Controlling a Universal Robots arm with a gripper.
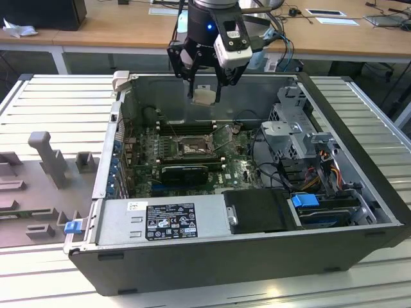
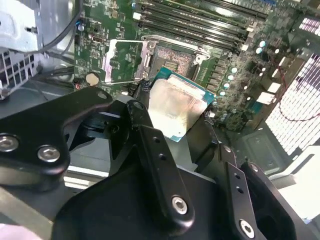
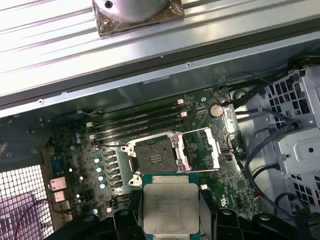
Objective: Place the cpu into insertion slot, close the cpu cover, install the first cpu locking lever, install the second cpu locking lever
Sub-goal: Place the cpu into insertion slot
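Gripper point(image 1: 204, 97) clenched on the chip point(image 1: 205, 96) above the open case point(image 1: 257, 256).
Pale silver top, green edge, markings unreadable; socket point(image 1: 191, 147) at its six o'clock, exterior view.

Computer case point(image 1: 359, 212): lies open on the table point(image 1: 58, 96).
Motherboard point(image 1: 138, 160): on the case floor.
Insertion slot point(image 3: 152, 157): on the motherboard, between the memory slots point(image 3: 140, 122) and the expansion card point(image 1: 186, 172).
Cpu cover point(image 3: 202, 147): swung aside, just beside the slot.
Cpu point(image 3: 171, 207): in the end effector point(image 1: 204, 95), above the slot and apart from it.
Power supply point(image 1: 160, 221): in front of the expansion card in the exterior view.
Drive cage point(image 1: 295, 128): at the exterior view's right of the motherboard.
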